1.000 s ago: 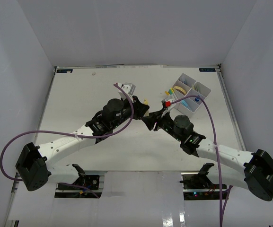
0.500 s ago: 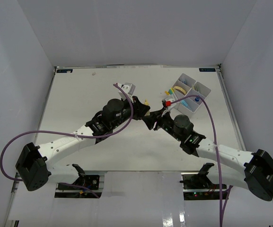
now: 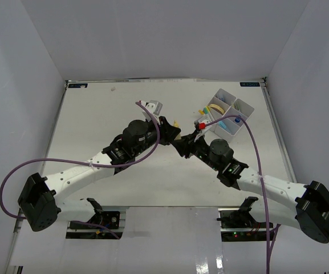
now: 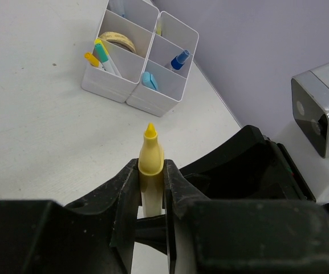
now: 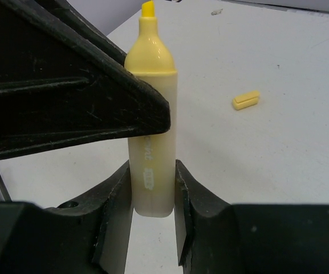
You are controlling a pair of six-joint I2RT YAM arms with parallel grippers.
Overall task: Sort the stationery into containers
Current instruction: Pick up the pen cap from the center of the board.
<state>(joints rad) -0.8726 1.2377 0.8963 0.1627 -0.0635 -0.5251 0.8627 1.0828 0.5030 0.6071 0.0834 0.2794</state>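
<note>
One yellow highlighter (image 5: 151,114) is being pinched at frame center, left end effector (image 4: 151,177) squeezing its upper body, right end effector (image 5: 153,194) its base.

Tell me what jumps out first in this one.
Both arms meet mid-table on one uncapped yellow highlighter. The left gripper clamps it just below the tip, and the right gripper grips the other end of its barrel. A small yellow piece lies loose on the table, and the partly filled white tray sits toward the far right.
</note>
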